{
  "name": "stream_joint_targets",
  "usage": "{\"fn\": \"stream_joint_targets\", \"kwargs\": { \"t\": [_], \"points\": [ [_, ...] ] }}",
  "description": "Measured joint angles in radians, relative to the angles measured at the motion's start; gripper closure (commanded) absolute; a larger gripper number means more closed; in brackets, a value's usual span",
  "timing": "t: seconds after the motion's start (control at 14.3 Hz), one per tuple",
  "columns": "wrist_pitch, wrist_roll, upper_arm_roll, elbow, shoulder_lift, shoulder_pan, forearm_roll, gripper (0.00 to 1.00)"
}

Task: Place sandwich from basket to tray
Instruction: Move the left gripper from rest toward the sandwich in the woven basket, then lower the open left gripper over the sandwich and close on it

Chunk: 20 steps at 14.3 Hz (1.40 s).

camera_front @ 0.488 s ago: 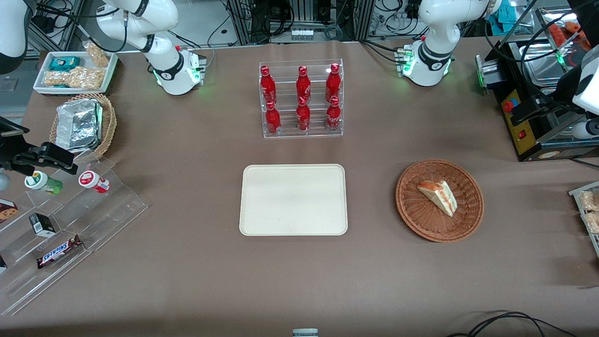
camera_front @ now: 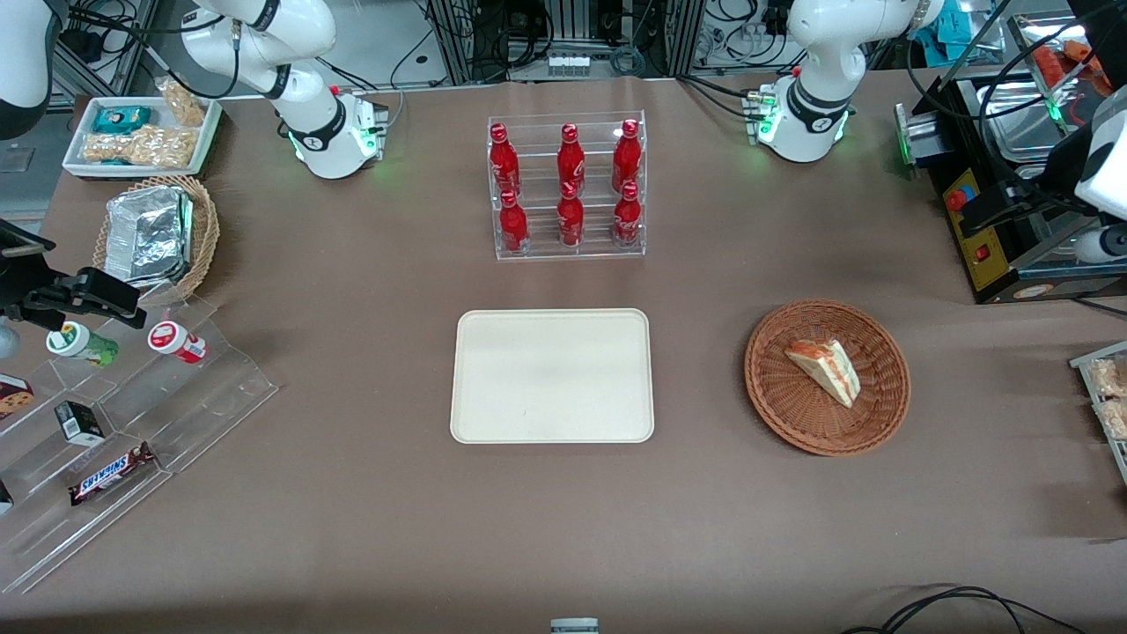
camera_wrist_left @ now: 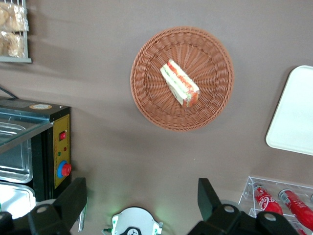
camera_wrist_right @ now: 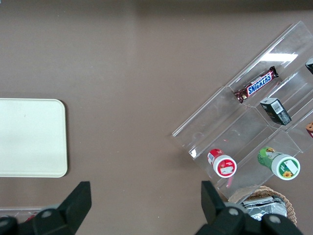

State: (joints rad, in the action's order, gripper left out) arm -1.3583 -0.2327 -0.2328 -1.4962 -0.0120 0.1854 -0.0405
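One sandwich (camera_wrist_left: 179, 82) lies in basket (camera_wrist_left: 146, 93), tray (camera_front: 552, 430) bare beside it. Gripper (camera_wrist_left: 142, 196) hangs high above, jaws wide open, empty; sandwich's long axis looks diagonal to them, so wrist rotation is probably needed.

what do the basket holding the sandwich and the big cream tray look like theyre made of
The basket looks like woven wicker, reddish-brown, with ribbed strands circling its rim. The tray looks like matte plastic or melamine, smooth and faintly speckled, though the pictures can't settle which. The sandwich lies in the basket. The claw hangs open high above the table.
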Motion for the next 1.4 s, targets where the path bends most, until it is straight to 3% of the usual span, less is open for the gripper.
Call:
{"fn": "stream_joint_targets", "kwargs": {
  "t": [0.28, 0.77, 1.12, 1.4],
  "points": [
    [-0.034, -0.076, 0.017, -0.068, -0.083, 0.014, 0.001, 0.0],
    [-0.383, -0.284, 0.025, -0.249, -0.237, 0.021, 0.0, 0.0],
    [-0.697, -0.526, 0.021, -0.413, -0.249, 0.021, 0.001, 0.0],
    [-0.814, -0.674, 0.013, -0.457, -0.271, 0.009, 0.001, 0.0]
  ]
}}
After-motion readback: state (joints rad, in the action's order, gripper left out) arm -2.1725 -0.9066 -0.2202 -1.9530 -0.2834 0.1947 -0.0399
